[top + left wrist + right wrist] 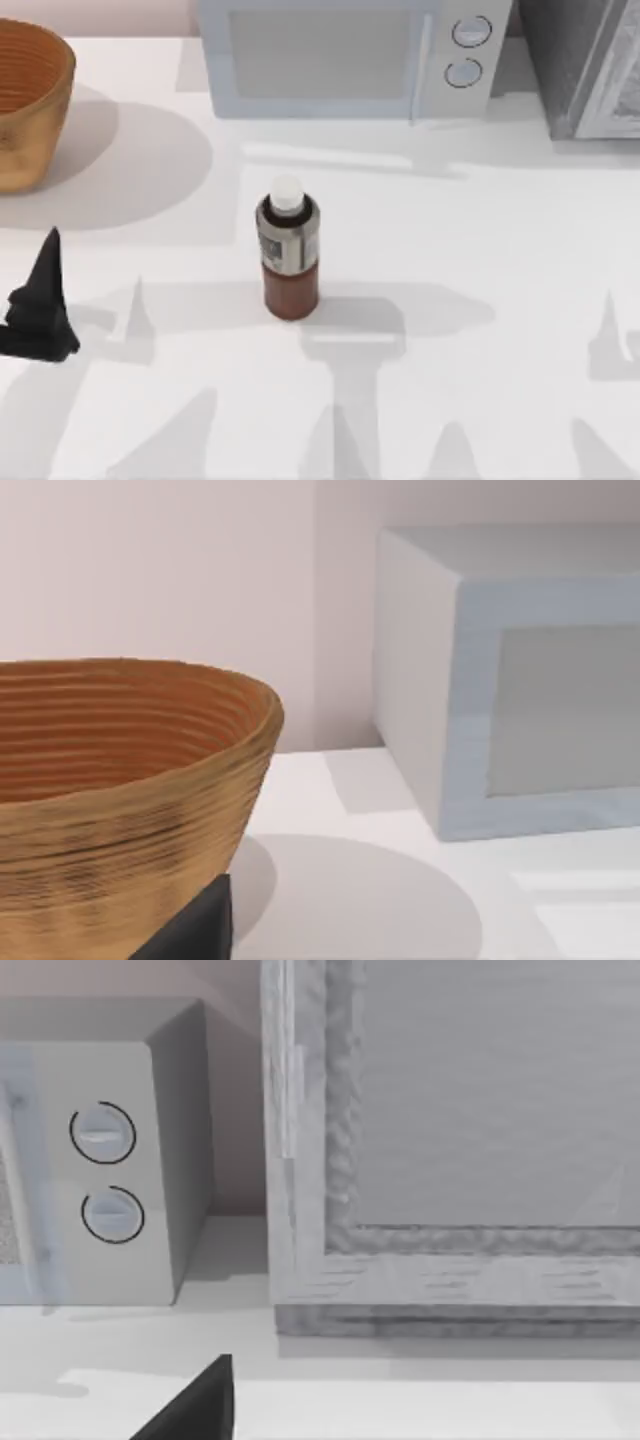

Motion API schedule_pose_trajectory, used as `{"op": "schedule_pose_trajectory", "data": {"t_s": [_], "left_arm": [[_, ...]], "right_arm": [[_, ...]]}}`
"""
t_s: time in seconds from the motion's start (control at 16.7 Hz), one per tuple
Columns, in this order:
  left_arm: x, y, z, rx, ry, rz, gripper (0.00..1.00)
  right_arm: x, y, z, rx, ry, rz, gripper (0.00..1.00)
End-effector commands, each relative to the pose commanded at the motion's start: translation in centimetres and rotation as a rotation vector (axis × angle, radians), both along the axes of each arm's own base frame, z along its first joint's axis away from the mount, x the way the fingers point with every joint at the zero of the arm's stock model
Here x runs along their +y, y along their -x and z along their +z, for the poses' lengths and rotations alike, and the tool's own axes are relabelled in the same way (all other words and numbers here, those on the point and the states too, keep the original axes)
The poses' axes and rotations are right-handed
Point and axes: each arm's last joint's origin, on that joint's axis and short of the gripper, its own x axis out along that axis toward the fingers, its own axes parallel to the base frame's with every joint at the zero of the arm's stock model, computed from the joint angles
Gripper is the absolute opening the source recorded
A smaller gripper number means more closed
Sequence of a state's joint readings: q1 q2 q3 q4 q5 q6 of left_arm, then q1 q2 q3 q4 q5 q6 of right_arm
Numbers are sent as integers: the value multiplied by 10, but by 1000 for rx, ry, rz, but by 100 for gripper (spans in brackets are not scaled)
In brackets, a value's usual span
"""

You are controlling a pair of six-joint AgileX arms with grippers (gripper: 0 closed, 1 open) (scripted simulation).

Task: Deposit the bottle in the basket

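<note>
Woven basket [120, 780] sits close before my left gripper [40, 300]; bottle [289, 258] stands well apart, mid-table. I cannot tell my jaws' opening.

Probably a kitchen counter: microwave [345, 55] on white table [480, 230].

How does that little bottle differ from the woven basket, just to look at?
The bottle is slim and tall, while the basket is round and much wider. The bottle is closed with a white cap; the basket is open at the top. The bottle stands near the table's middle, the basket at the far left corner. The bottle looks smooth, with a grey band; the basket is ribbed. Both rest upright on the white table and share brownish tones.
</note>
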State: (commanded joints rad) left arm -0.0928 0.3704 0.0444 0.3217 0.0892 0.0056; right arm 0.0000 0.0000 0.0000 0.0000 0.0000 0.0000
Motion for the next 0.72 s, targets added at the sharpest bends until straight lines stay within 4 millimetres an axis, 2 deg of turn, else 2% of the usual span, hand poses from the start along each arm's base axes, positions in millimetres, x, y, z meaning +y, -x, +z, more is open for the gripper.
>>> {"op": "schedule_pose_trajectory", "data": {"t_s": [0.42, 0.72], "left_arm": [[-33, -52, -7, 31, -25, -252, 100], [-61, -76, -44, 83, -50, -431, 100]], "right_arm": [[0, 0, 0, 0, 0, 0, 100], [0, 0, 0, 0, 0, 0, 100]]}}
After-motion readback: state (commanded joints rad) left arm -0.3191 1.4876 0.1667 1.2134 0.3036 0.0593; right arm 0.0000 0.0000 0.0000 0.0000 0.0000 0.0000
